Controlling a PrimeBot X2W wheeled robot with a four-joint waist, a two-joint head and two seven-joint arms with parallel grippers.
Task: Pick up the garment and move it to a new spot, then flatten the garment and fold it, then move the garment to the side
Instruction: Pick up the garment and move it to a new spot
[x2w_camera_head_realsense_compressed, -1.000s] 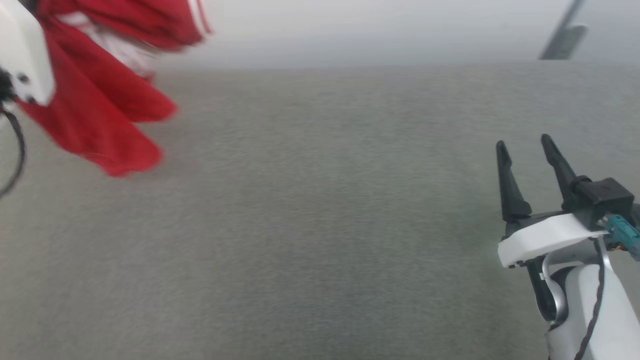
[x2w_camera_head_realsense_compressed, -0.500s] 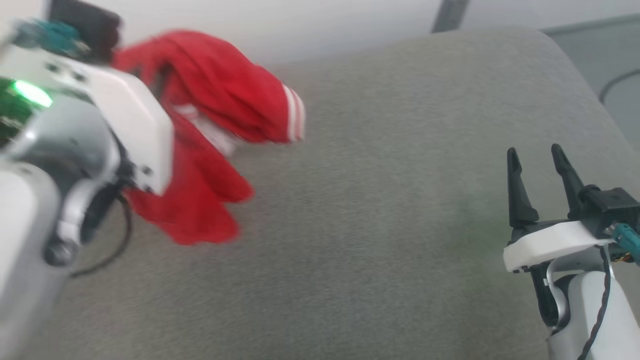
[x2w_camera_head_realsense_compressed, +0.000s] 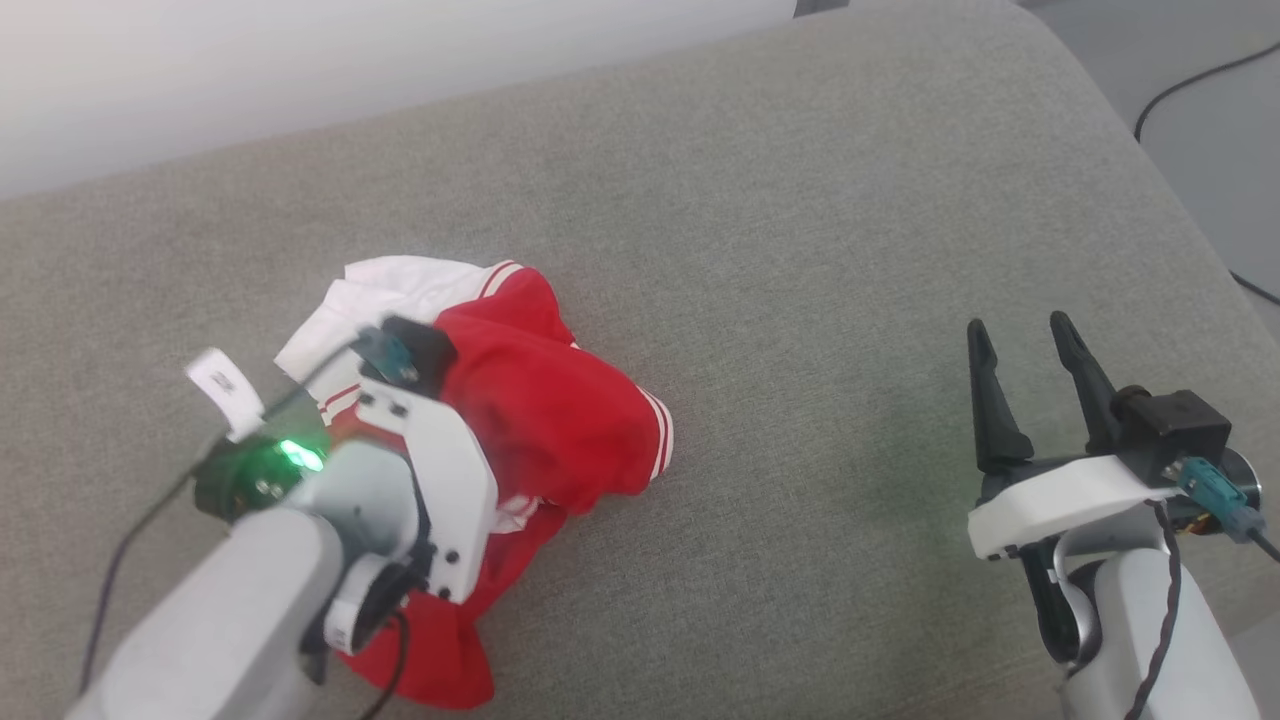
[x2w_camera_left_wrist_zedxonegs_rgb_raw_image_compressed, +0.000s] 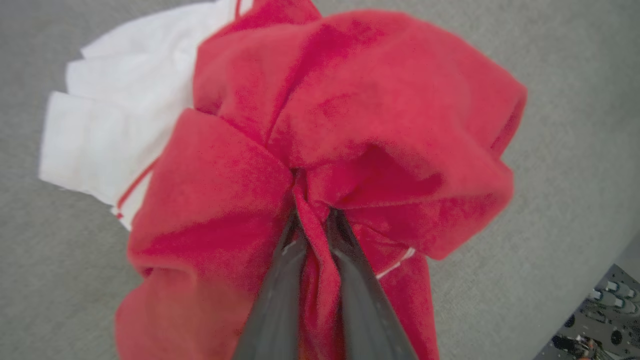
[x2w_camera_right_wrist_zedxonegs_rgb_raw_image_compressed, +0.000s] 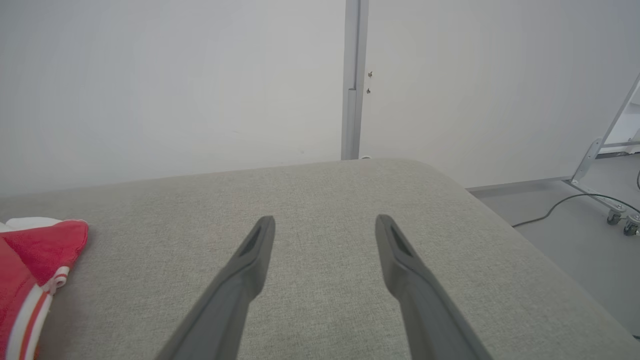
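The garment (x2w_camera_head_realsense_compressed: 545, 420) is seen crumpled in a heap at the lower left of the head view. It lies on the grey padded bench (x2w_camera_head_realsense_compressed: 820, 220), with a white sleeve turned toward the upper left and striped trim at its right edge. In the left wrist view, a red fold is pinched by the left gripper (x2w_camera_left_wrist_zedxonegs_rgb_raw_image_compressed: 312, 220), whose fingers are pressed together on the cloth. The right gripper (x2w_camera_head_realsense_compressed: 1017, 322) is held at the lower right, well apart from the garment, with its fingers spread. A dark cable (x2w_camera_head_realsense_compressed: 1195, 85) is seen on the floor at the upper right.
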